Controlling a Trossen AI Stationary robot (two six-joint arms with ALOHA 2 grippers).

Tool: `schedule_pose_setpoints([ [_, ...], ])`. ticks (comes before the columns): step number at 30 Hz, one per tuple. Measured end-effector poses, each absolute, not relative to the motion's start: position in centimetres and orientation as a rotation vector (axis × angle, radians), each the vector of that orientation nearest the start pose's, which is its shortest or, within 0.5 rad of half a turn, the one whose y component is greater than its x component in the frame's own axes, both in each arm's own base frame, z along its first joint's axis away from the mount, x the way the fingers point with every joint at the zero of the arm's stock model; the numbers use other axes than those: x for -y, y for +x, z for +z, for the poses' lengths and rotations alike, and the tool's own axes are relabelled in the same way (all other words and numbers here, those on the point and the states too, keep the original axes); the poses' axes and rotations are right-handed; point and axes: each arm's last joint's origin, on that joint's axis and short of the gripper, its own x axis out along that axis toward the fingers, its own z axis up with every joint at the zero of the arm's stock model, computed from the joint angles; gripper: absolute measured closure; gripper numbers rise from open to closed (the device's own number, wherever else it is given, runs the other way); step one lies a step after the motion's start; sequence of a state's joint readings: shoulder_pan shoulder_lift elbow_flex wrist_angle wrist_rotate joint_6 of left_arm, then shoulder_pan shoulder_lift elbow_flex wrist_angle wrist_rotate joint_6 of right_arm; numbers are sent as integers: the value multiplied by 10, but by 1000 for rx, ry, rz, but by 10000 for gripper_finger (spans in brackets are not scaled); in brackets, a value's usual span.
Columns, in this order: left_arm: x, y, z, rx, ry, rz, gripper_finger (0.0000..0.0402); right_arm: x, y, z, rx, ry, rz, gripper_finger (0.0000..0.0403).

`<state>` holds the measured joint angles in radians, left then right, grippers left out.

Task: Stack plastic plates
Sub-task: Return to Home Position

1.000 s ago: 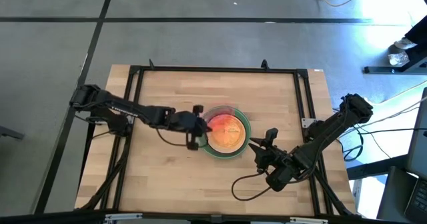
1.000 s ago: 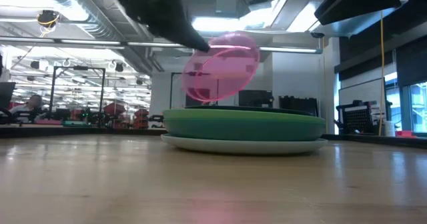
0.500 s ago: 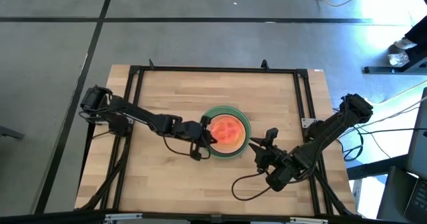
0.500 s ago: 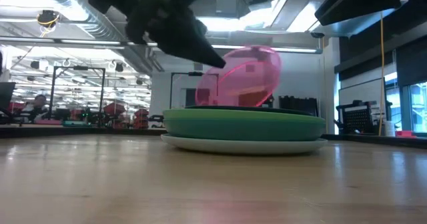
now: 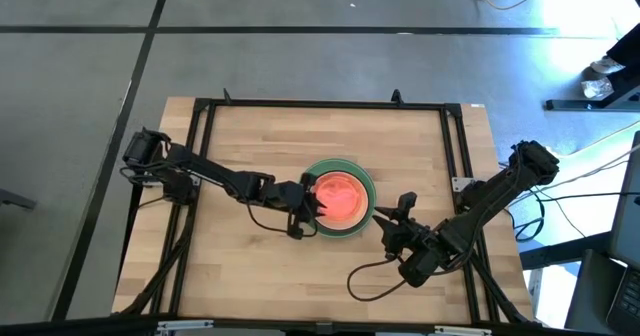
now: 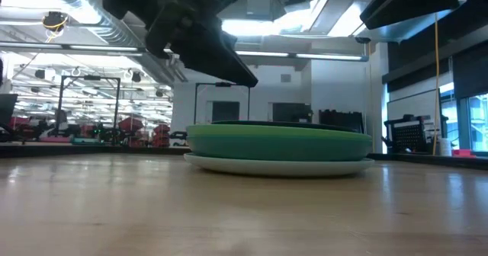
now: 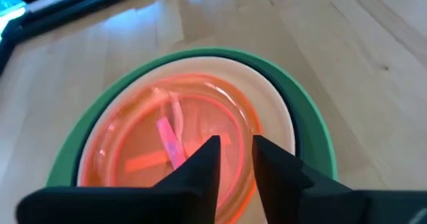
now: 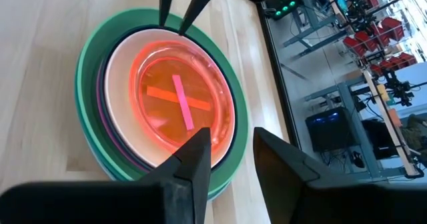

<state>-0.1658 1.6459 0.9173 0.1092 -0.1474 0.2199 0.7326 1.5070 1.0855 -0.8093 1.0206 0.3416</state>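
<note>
The plastic plates (image 5: 340, 198) sit nested in a single stack at the middle of the wooden bench (image 5: 250, 146). The pale grey plate (image 6: 278, 164) is at the bottom, with the green plate (image 6: 278, 142) just above it. The peach plate (image 7: 270, 111) rings the small translucent red plate (image 5: 341, 195) that crowns the pile. Widest at the base and smallest on top, the plates cradle one another, which likely keeps the stack steady with nothing holding it.

The left hand (image 5: 312, 204) hangs just above the stack's near rim, its fingers slightly parted and pinching nothing. It looks clear of the plates, apparently free to draw away. The right hand (image 5: 393, 212) waits near the other side of the stack, its fingers spread and empty, out of the left arm's path.

No plate lies anywhere else on the bench, so the stacking itself appears complete.

Two crossed strips, one pink and one orange, show through the translucent plates. No lettering can be made out on them, and no brand or label is legible on the plates, the arms or the bench.
</note>
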Motion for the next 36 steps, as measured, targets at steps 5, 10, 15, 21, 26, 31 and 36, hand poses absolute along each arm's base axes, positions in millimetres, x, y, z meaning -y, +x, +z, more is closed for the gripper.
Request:
schedule_pose_setpoints([
  [5, 54, 332, 198, -623, 290, -80, 307, -168, 224, 243, -713, -599, -382, 292],
  [10, 55, 321, 209, -650, 310, -42, 307, -168, 224, 243, -714, -599, -384, 292],
  [15, 51, 309, 220, -630, 305, -52, 306, -161, 217, 229, -731, -628, -405, 292],
  [21, 32, 279, 217, -520, 265, 7, 310, -137, 194, 222, -701, -540, -436, 292],
  [26, 15, 248, 209, -412, 185, 81, 322, -114, 167, 219, -605, -394, -399, 292],
  [31, 8, 216, 198, -286, 120, 113, 335, -89, 142, 204, -508, -248, -337, 292],
  [36, 2, 187, 182, -230, 61, 158, 351, -66, 128, 191, -404, -117, -270, 292],
])
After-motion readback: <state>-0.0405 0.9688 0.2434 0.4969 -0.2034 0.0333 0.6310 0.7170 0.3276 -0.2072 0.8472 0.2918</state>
